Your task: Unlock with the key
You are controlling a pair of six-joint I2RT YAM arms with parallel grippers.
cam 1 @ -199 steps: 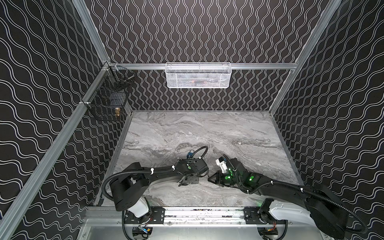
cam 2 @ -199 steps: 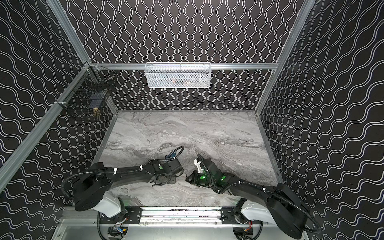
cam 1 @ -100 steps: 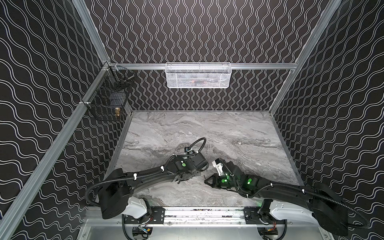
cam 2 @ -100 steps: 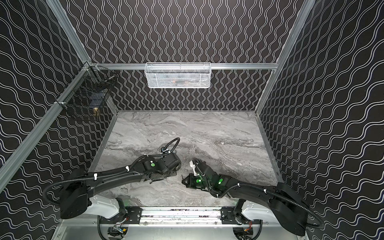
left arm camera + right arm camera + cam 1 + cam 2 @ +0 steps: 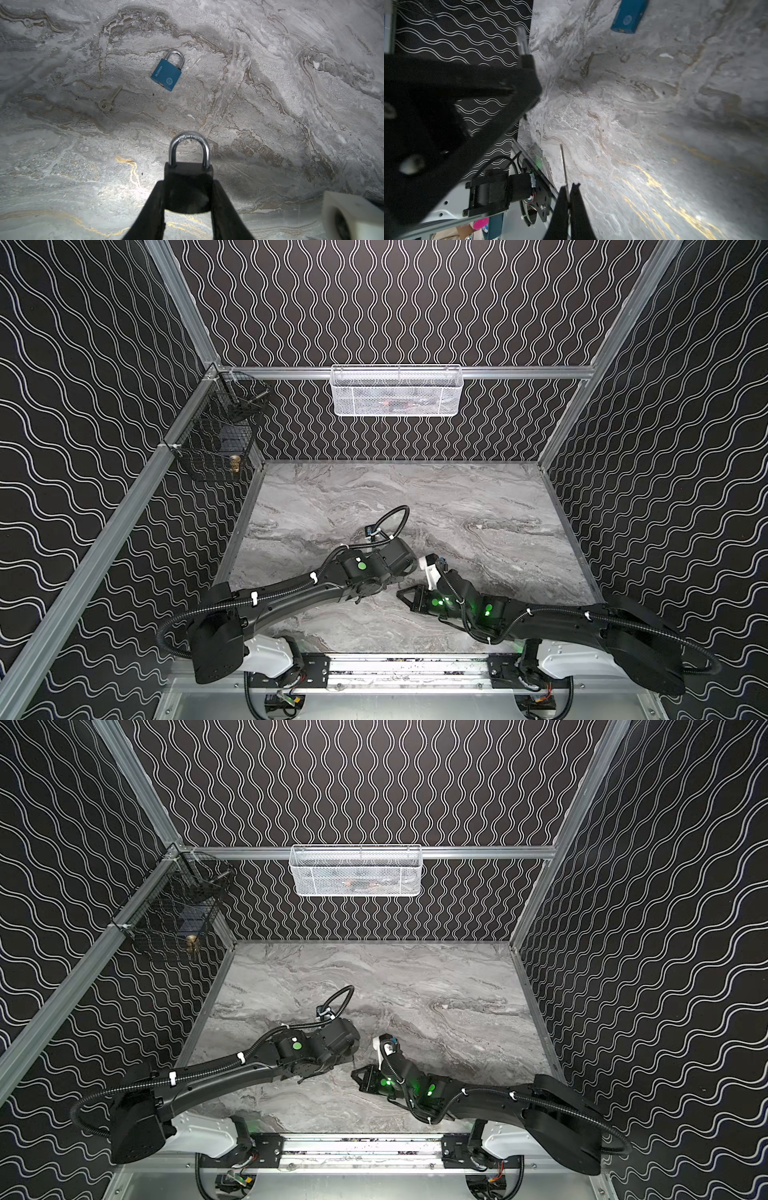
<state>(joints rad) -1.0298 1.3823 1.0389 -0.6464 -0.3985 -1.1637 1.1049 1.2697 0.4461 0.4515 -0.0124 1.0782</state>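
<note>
My right arm [image 5: 561, 618] has swung in toward the middle. Left jaws clamp the black padlock [image 5: 188, 182] above the bench [image 5: 270, 124]; right jaws are closed on the key [image 5: 564, 166], near it.

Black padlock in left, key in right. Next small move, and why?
Probably swing the right gripper toward the left gripper, aiming the thin silver key at the base of the black padlock with the chrome shackle. Both are gripped, yet the right wrist view shows only bare marble table just ahead of the key's tip, not the lock.
</note>
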